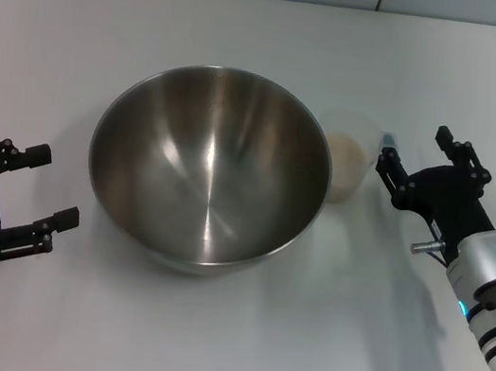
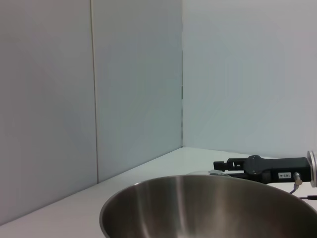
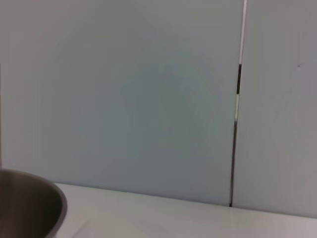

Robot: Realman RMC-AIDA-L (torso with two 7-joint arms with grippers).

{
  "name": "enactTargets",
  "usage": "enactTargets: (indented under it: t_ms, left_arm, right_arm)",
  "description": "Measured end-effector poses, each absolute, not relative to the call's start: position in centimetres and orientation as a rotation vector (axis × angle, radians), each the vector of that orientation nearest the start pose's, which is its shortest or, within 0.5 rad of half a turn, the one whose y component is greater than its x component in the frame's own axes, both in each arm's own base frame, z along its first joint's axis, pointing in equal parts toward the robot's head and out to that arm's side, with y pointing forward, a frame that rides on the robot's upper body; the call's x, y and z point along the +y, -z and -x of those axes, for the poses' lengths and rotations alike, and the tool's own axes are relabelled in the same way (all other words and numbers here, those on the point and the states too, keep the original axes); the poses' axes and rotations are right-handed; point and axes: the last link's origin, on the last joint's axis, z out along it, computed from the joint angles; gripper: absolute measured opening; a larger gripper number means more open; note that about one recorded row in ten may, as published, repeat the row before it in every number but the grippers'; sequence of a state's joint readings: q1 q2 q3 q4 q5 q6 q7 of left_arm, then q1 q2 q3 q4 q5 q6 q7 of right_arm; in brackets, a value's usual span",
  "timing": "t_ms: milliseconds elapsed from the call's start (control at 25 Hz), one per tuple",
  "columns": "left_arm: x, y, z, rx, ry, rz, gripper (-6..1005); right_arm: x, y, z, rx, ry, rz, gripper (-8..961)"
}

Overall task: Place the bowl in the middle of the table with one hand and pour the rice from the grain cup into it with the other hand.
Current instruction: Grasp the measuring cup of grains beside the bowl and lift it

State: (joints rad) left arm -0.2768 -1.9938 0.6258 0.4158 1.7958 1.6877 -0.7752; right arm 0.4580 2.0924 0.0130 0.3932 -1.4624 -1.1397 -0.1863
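The bowl [image 1: 210,167] sits mid-worktop [image 1: 200,350], empty. The right hand [image 1: 413,160] is spread open with nothing in it, and the grain cup [image 1: 347,155], holding rice [image 1: 347,151], stands just off its fingertips, touching or nearly touching the bowl's rim. Closing squarely on the cup's handle, low enough not to tip it, seems best; the bowl crowds that side. The left hand [image 1: 34,189], open and empty, waits apart from the bowl's other side.

1. the bowl [image 1: 211,167] was shiny brushed steel, near the table's [image 1: 200,350] middle.
2. the table looked smooth, matt white.
3. the grain cup [image 1: 347,155] was clear, translucent plastic holding granular rice [image 1: 347,153].
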Motion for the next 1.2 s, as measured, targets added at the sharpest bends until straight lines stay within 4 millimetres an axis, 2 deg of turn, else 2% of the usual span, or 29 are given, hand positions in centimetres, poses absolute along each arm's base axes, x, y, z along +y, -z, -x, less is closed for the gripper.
enactTargets:
  t_ms: [80,320,480,760,1200]
  left_arm:
    - [24.17,-1.88,33.59,-0.31,0.819,2.487,815]
    - [23.97,-1.82,33.69,-0.322,0.821,2.485,815]
    - [23.93,-1.94,33.67,-0.324,0.831,2.475,815]
    - [23.88,-1.95,33.64,-0.326,0.837,2.474,815]
    - [23.83,-1.87,33.63,-0.332,0.841,2.474,815]
  right_arm:
    - [29.36,9.28,-29.88,0.558,-0.565,1.803,788]
    - [29.33,9.47,-29.58,0.531,-0.569,1.831,613]
    - [29.47,9.44,-29.51,0.525,-0.569,1.833,377]
    - [29.72,9.37,-29.38,0.518,-0.571,1.832,140]
    - [29.9,9.05,-29.51,0.517,-0.572,1.814,27]
